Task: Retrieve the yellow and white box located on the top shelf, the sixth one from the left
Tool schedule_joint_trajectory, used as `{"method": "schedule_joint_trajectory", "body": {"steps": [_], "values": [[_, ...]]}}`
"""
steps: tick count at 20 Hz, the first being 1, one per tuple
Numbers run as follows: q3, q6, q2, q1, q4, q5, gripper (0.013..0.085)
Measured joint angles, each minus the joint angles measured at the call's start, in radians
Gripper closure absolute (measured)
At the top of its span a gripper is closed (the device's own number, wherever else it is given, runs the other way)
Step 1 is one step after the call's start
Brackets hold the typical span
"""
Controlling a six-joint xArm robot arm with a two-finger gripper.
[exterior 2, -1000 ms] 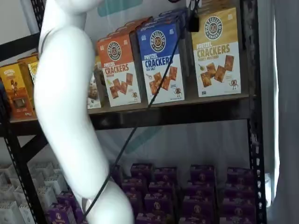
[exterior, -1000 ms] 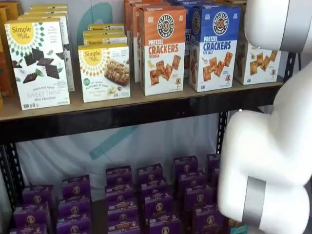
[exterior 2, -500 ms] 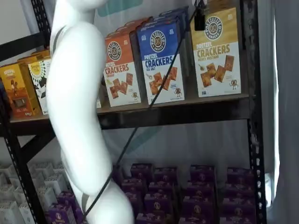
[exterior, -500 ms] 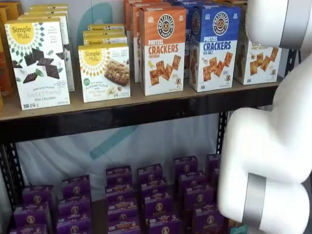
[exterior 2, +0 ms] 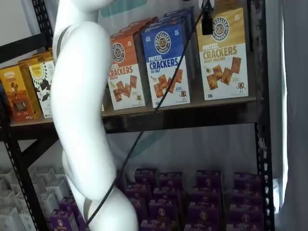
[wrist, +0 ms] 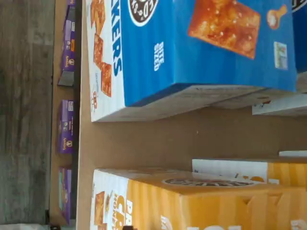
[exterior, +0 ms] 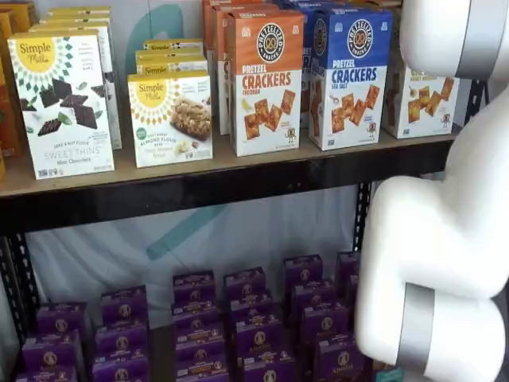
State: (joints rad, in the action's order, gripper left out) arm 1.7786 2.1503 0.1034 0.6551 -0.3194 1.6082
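Fingers hang from the top edge of a shelf view as one black piece; my gripper [exterior 2: 207, 21] sits in front of the yellow and white box [exterior 2: 223, 54], and I cannot tell whether they are spread or pressed together. That box stands upright on the top shelf [exterior 2: 192, 113], at three o'clock of the blue box [exterior 2: 167, 62] and just beside it. From the wrist view I see the yellow carton and the blue one with bare board between them. Purple boxes [exterior: 254, 326] fill the level below.
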Motion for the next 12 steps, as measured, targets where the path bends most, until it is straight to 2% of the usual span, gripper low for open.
{"method": "schedule_joint_trajectory", "body": {"steps": [12], "values": [[0.118,-0.025,-0.07,-0.03,0.09,0.132,0.013]]}}
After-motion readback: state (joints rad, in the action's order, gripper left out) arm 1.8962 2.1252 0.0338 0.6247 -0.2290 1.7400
